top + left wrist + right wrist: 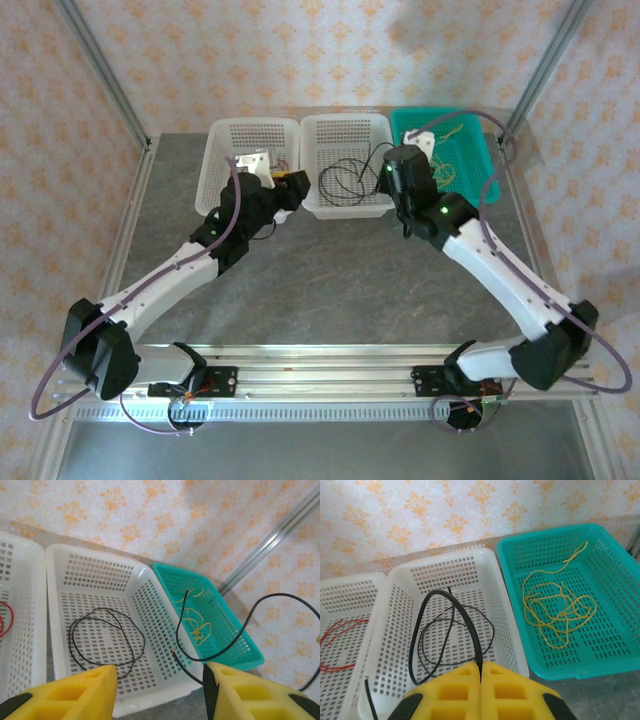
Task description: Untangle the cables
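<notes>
**Lowering the held black cable into the middle basket**

The step in hand is judged to be the placing of the black cable (438,594) into the middle white basket (445,561), which lies directly ahead of and below the right gripper (481,672). For a clean drop, the gripper should be brought forward over the basket floor and lowered until the standing loop sags inside the walls. Only then should the jaws be parted. The trailing end, seen low to the left of the fingers, should be carried over the near rim so that it is not left hanging outside. Drift to the right should be avoided, since the teal basket (555,534) with the yellow cable (555,615) lies ahead on that side. The red cable (345,626) lies ahead to the left. A thinner black loop (70,637) rests on the floor of the middle basket; whether it belongs to the held cable cannot be told.

The right gripper's fingers are pressed together, with the black cable pinched in the seam between them and rising from it in an arch. The left gripper (160,670) is seen with its fingers apart and nothing clamped between them. A black strand (177,630) passes just beside its right finger, and contact cannot be judged.
</notes>
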Controlling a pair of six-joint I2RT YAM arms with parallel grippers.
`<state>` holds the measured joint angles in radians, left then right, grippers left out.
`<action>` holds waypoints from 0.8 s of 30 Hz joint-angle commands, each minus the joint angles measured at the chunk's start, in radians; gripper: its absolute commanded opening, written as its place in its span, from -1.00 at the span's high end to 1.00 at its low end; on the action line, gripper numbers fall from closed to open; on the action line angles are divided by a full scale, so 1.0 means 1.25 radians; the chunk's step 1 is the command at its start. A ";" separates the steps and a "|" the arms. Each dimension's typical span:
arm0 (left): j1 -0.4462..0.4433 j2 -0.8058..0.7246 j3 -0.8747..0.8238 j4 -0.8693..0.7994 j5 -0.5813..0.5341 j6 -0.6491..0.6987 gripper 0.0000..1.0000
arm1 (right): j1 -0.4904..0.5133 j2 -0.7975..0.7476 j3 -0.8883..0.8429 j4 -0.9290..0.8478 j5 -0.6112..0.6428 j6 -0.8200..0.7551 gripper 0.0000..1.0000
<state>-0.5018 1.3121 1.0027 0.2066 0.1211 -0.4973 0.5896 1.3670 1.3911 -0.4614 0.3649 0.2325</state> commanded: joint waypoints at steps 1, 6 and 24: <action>0.035 0.034 0.045 0.018 0.039 0.025 0.01 | -0.034 0.068 0.062 0.052 -0.059 -0.032 1.00; 0.069 0.104 0.099 0.014 0.071 0.038 0.01 | -0.080 0.205 0.161 0.071 -0.115 -0.040 1.00; 0.079 0.298 0.193 0.004 0.118 0.041 0.01 | -0.158 0.607 0.413 0.051 -0.303 -0.001 0.97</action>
<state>-0.4099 1.6756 1.2110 0.2058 0.2543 -0.4618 0.3893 2.1048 1.8652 -0.3740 0.0200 0.2146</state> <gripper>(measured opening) 0.495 0.040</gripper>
